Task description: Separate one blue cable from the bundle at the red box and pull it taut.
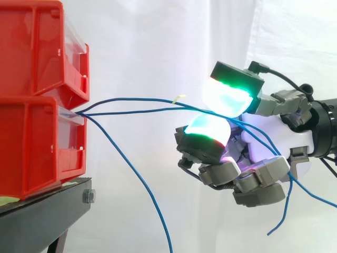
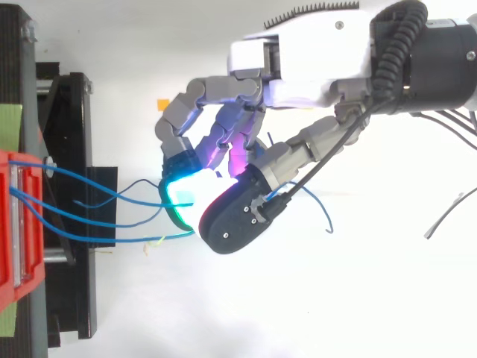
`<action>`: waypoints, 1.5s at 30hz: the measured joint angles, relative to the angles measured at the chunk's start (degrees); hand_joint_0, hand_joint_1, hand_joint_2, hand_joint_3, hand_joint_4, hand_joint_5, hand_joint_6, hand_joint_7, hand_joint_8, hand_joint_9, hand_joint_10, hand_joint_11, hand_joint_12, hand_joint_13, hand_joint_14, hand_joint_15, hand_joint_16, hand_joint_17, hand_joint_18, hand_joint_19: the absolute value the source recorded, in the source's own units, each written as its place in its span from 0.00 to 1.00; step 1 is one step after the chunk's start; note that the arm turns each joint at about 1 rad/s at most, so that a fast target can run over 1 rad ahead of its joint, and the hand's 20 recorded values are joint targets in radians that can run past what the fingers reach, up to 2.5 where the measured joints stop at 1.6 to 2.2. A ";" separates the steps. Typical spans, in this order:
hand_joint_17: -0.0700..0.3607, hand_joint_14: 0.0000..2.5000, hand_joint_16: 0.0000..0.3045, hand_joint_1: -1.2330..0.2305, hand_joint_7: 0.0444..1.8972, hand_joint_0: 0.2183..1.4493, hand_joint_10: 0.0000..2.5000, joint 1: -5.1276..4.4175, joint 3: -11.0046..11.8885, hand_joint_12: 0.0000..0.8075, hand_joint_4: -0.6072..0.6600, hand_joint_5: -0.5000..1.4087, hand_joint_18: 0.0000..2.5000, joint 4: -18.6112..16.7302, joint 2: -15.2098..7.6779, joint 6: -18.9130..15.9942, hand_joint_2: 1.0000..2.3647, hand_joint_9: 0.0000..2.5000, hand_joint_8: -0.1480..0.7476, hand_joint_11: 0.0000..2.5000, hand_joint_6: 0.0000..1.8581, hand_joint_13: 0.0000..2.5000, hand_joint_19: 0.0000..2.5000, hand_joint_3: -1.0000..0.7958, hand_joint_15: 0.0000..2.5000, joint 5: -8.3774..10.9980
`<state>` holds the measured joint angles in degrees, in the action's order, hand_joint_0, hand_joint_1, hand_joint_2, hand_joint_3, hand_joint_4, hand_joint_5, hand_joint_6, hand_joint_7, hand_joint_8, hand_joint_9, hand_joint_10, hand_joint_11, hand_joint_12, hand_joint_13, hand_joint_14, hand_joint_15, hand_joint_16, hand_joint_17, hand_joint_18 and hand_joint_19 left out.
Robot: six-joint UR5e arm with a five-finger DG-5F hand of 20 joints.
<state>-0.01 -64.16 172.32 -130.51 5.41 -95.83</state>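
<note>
Blue cable [image 1: 131, 98] runs level, box [image 1: 37, 142] to fingers [image 1: 208, 132].

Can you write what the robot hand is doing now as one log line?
hand: shut on blue cable | cable: almost straight from lower red bin | another cable: hanging loose

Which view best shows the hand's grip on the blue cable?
The side view: the blue cable runs from the red bins and passes between glowing fingers of the hand, pinched there. The top view shows strands reaching the fingers, but a dark fingertip housing covers the contact.
</note>
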 measured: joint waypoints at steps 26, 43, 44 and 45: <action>0.34 0.01 0.11 0.35 0.58 0.36 0.00 -0.02 -0.06 0.43 0.48 0.21 0.36 -0.96 -0.01 0.19 0.01 0.30 0.58 0.45 0.47 0.38 0.22 0.38 0.35 0.03; 0.39 0.03 0.14 0.35 0.58 0.36 0.00 -0.26 -0.08 0.45 0.48 0.21 0.37 -1.80 -0.01 0.43 0.01 0.30 0.58 0.51 0.47 0.42 0.31 0.37 0.58 0.03; 0.39 0.07 0.14 0.35 0.58 0.36 0.00 -0.28 -0.09 0.45 0.48 0.21 0.37 -1.89 -0.01 0.44 0.01 0.29 0.58 0.51 0.47 0.41 0.32 0.37 0.57 0.02; 0.39 0.11 0.14 0.35 0.58 0.36 0.00 -0.27 -0.09 0.45 0.48 0.21 0.38 -1.96 -0.01 0.45 0.01 0.29 0.58 0.51 0.47 0.40 0.33 0.37 0.56 0.02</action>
<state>-0.28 -64.25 170.36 -130.52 5.87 -95.80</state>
